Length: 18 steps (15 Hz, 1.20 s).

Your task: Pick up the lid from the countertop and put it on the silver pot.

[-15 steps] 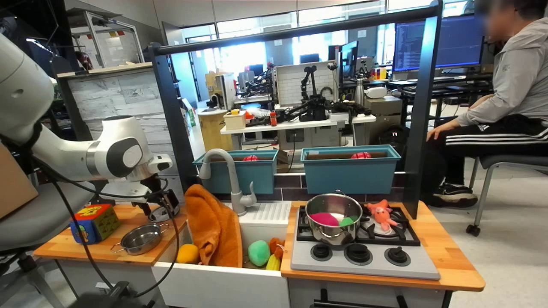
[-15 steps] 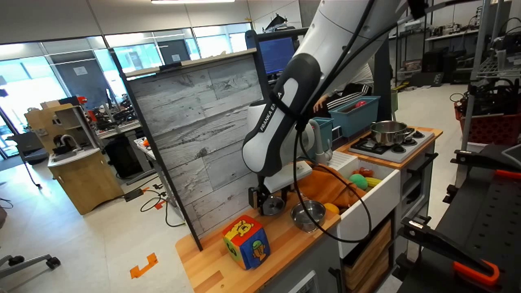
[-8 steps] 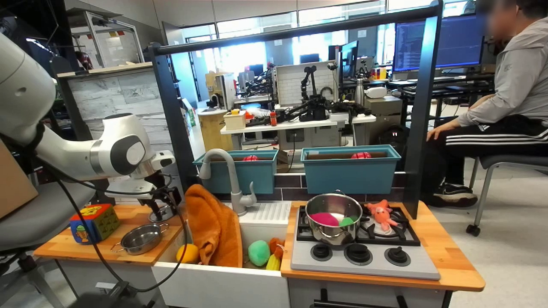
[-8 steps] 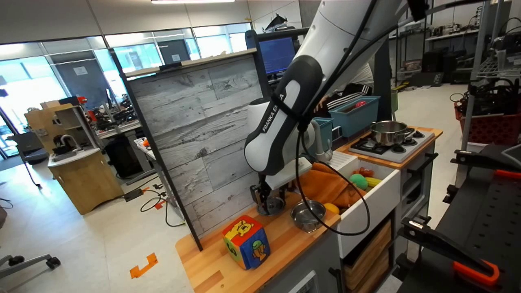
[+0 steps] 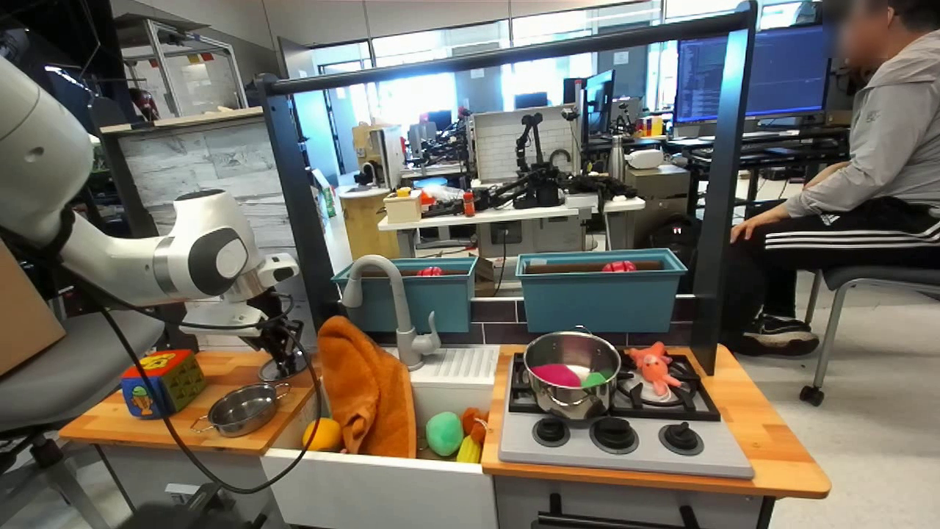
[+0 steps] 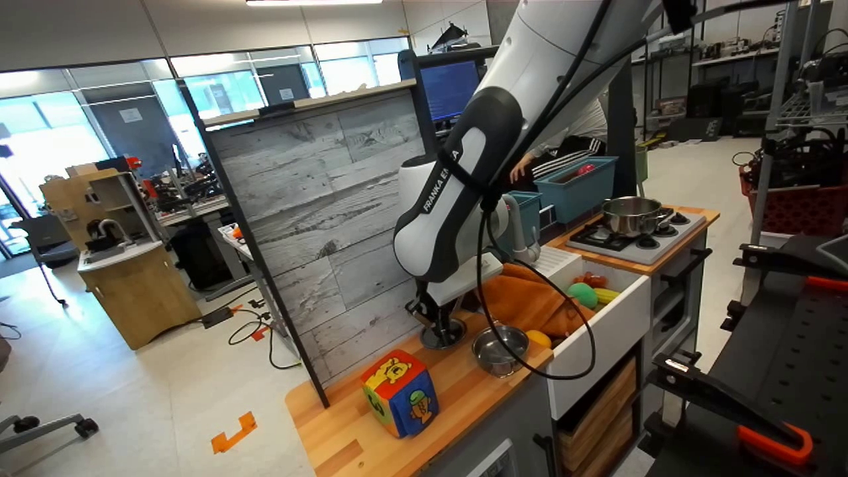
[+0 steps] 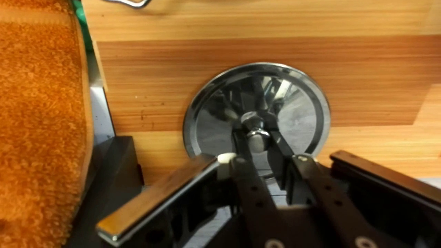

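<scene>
Beside the small round silver metal pot (image 5: 251, 426), the black gripper (image 7: 257, 137) pinches the flat round grey metal lid (image 7: 258, 100) by its knob (image 7: 257, 142). Grasping seems done; next, lift it over the pot.

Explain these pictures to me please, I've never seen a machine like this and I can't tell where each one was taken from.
The machine is a single white robot arm working at what looks like a play kitchen. The wide pictures come from two cameras standing outside the robot, looking from different places. The close-up comes from a camera on its wrist, looking past its own dark fingers.

On the wooden countertop are a small silver pot, a colourful cube and a round metal lid. Beside them, an orange cloth droops into the sink.

As for holding: the fingers stand on either side of the lid's knob. Whether they are pinching it, I can't tell. The lid is not on the pot.
</scene>
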Each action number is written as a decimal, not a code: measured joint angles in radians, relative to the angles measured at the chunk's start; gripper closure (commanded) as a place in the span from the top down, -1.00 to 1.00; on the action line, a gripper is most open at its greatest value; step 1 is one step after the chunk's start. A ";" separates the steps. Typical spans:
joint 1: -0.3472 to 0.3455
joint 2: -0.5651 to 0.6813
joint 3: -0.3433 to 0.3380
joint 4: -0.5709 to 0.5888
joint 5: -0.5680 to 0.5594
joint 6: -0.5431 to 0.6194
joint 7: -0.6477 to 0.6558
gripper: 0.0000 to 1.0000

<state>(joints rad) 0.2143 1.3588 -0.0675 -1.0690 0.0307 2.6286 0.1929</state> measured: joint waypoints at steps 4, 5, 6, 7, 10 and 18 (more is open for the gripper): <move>0.000 0.000 0.000 0.002 0.000 -0.007 0.013 -0.90; 0.000 0.000 0.000 0.007 0.000 -0.024 0.020 -0.90; -0.001 0.000 0.000 0.017 0.000 -0.055 0.029 -0.90; -0.001 0.000 0.001 0.024 0.000 -0.086 0.040 -0.90; -0.002 -0.006 0.001 0.032 0.004 -0.149 0.052 -0.90; -0.004 -0.046 0.008 -0.004 0.007 -0.154 0.052 -0.90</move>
<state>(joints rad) 0.2099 1.3131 -0.0598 -1.0734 0.0380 2.4749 0.2452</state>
